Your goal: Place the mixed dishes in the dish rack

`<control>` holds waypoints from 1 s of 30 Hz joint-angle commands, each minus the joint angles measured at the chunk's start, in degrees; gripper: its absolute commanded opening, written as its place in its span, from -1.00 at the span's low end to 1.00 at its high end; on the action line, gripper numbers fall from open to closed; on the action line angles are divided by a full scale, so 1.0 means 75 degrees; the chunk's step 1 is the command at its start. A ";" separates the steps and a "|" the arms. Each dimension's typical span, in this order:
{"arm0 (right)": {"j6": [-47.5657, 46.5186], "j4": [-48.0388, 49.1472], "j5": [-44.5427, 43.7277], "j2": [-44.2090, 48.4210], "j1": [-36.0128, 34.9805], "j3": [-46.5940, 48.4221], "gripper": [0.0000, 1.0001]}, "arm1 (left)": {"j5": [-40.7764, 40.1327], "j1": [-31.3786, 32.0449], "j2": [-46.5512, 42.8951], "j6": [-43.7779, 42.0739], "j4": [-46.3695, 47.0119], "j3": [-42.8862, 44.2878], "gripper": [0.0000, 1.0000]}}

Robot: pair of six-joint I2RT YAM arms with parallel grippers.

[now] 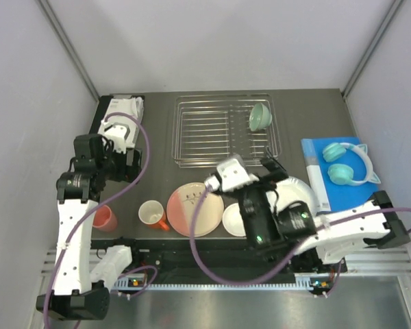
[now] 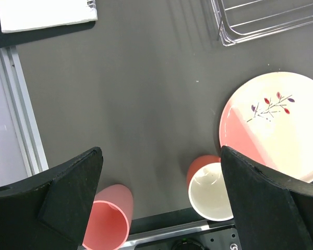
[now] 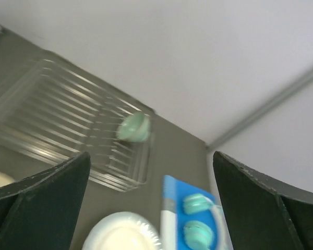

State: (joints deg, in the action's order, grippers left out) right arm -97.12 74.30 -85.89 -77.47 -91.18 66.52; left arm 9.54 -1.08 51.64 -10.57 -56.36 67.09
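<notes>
My left gripper (image 2: 160,153), jaws spread and empty, hangs over the table's left part, farther back than the salmon pink cup (image 2: 112,219) and the orange white-lined mug (image 2: 211,190). The pink-and-cream twig-motif plate (image 2: 276,125) lies flat just beside the mug. My right gripper (image 3: 151,156) is likewise spread and empty, and is raised facing the wire dish rack (image 3: 52,120), where the mint green bowl (image 3: 134,127) leans in the far right corner. I judge the mug rigid, glazed, slippery and liable to chip; I would pinch its wall at the rim, one finger inside
</notes>
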 commanded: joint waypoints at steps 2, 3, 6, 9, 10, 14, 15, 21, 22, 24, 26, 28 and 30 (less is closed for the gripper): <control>-0.0139 0.1951 -0.2295 -0.0051 -0.1856 0.1767 0.99 | -0.0042 -0.0020 0.0076 0.0131 0.0003 0.0417 0.98; -0.0349 0.1999 -0.2295 -0.0343 -0.1870 0.1991 0.99 | -0.0042 -0.0020 0.0099 0.0201 -0.0021 0.0534 0.98; -0.1411 0.2420 -0.2260 -0.1620 -0.1813 0.3162 0.99 | -0.0018 -0.0020 0.0123 0.0237 -0.0138 0.0664 0.98; -0.2562 0.3156 -0.2189 -0.2431 -0.0469 0.4392 0.99 | -0.0158 -0.0020 0.0029 0.0191 -0.0185 0.0699 0.98; -0.2508 0.3183 -0.2119 -0.2479 -0.0012 0.4756 0.99 | -0.0217 -0.0008 -0.0029 0.0167 -0.0208 0.0699 0.98; -0.1639 0.1413 -0.1093 -0.2949 0.1362 0.6194 0.99 | -0.0393 -0.0020 -0.0170 0.0015 -0.0314 0.0617 0.98; 0.0019 0.0288 -0.0136 -0.2925 0.1433 0.6073 1.00 | -0.0451 -0.0008 -0.0193 -0.0078 -0.0302 0.0559 0.98; 1.1106 -1.2652 0.5788 -0.3112 0.4756 1.0863 0.99 | -0.0768 -0.0020 -0.0170 -0.0348 -0.0185 0.0430 0.98; 1.1342 -1.2684 0.6128 -0.2880 0.5133 1.0540 0.99 | -0.0780 -0.0020 -0.0147 -0.0372 -0.0138 0.0430 0.98; 1.1366 -1.3229 0.6142 -0.3145 0.5102 1.0476 0.99 | -0.0815 -0.0008 -0.0123 -0.0372 -0.0080 0.0395 0.98; 1.1927 -1.5042 0.6353 -0.3615 0.4718 0.9923 0.99 | -0.0745 -0.0020 -0.0053 -0.0302 -0.0068 0.0406 0.98; 1.2807 -1.4937 0.5724 -0.2686 0.4156 0.7865 0.99 | -0.0558 -0.0020 -0.0030 -0.0173 -0.0068 0.0395 0.98; 1.3227 -1.3339 0.5404 -0.1501 0.3463 0.4207 0.99 | -0.0487 -0.0020 -0.0018 -0.0080 -0.0044 0.0371 0.98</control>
State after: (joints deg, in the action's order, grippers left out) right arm -16.75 -16.12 -48.88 -94.45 -56.29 130.50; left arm 4.78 -1.08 51.18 -12.16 -58.28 70.28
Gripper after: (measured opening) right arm 0.996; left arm 0.991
